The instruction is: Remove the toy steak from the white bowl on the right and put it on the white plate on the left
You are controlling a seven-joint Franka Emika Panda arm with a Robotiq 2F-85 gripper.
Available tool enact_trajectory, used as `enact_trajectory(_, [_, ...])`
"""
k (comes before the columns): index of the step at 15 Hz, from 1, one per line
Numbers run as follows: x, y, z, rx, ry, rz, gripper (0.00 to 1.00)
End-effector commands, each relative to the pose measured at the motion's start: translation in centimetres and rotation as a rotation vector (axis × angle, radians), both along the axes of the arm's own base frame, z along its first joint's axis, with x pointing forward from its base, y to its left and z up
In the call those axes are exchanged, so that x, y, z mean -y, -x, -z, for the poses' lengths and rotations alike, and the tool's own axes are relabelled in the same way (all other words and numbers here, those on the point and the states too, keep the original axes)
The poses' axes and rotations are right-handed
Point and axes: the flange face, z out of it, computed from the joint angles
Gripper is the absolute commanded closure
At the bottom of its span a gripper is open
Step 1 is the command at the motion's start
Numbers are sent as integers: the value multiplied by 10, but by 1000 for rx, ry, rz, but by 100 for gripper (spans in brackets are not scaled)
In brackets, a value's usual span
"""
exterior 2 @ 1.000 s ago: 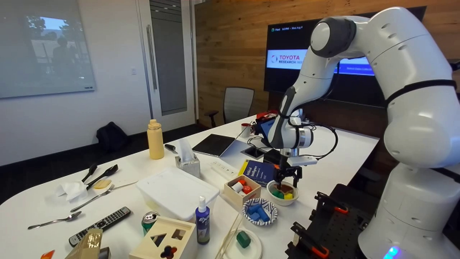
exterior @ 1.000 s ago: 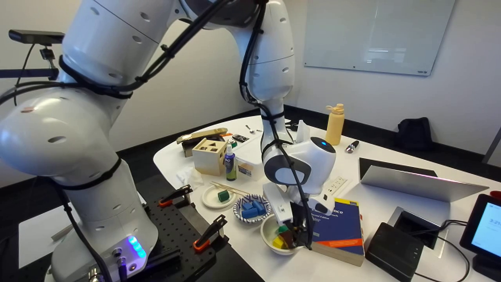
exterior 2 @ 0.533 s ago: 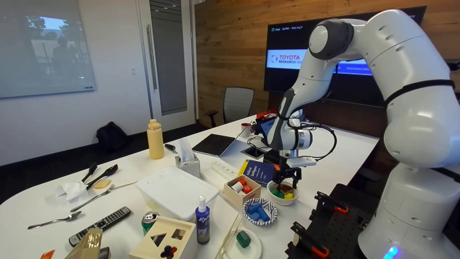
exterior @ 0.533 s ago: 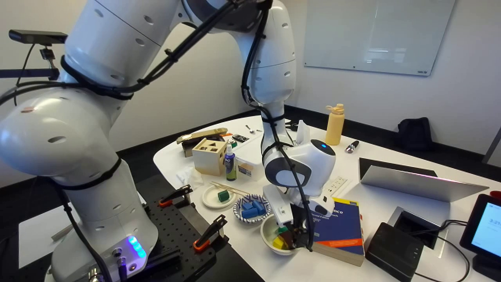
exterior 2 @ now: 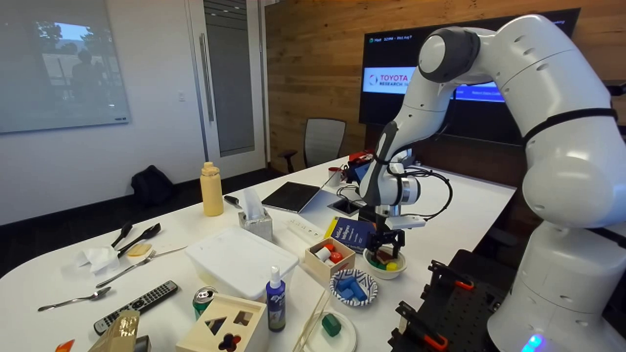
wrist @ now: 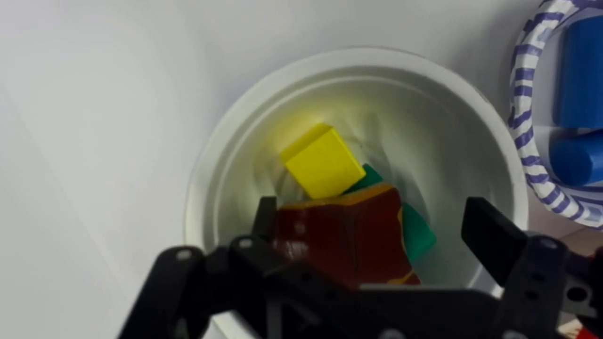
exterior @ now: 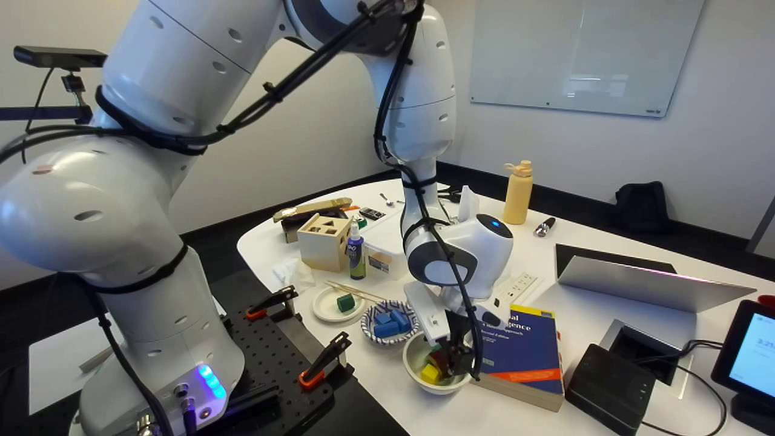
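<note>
The toy steak (wrist: pixel 339 230), reddish-brown with an orange edge, lies in the white bowl (wrist: pixel 358 56) over a green block (wrist: pixel 417 230), beside a yellow block (wrist: pixel 325 162). The steak also shows in both exterior views (exterior: pixel 437 362) (exterior 2: pixel 385 257), as does the bowl (exterior: pixel 445 390) (exterior 2: pixel 386 275). My gripper (wrist: pixel 372 212) is open, fingers down in the bowl on either side of the steak. The left finger in the wrist view is against the steak's edge; a gap remains at the right finger. The gripper's body hides the steak's near part. The white plate (exterior: pixel 327 314) (exterior 2: pixel 346 344) holds a green block (exterior 2: pixel 331 324).
A blue-patterned bowl (exterior: pixel 387 340) (exterior 2: pixel 353 301) with blue blocks stands between bowl and plate. Chopsticks (exterior 2: pixel 313 318) lean over the plate. A wooden box (exterior 2: pixel 323 266) with red and white blocks and a thick book (exterior: pixel 524 357) are close to the white bowl. Black clamps (exterior: pixel 330 357) line the robot's base.
My gripper has shifted a little to the left in both exterior views, and the steak appears to have slid slightly the same way inside the bowl. The fingers stay open.
</note>
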Motion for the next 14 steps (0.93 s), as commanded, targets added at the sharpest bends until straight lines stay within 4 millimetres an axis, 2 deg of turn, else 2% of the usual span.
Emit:
enact_trajectory(1, [0,-4,-5,9,3,8,0])
enact_trajectory(9, [0,-3,-29,22,-11,-3,0])
enact_trajectory(14, [3,0,-18,-1,-6,5,0])
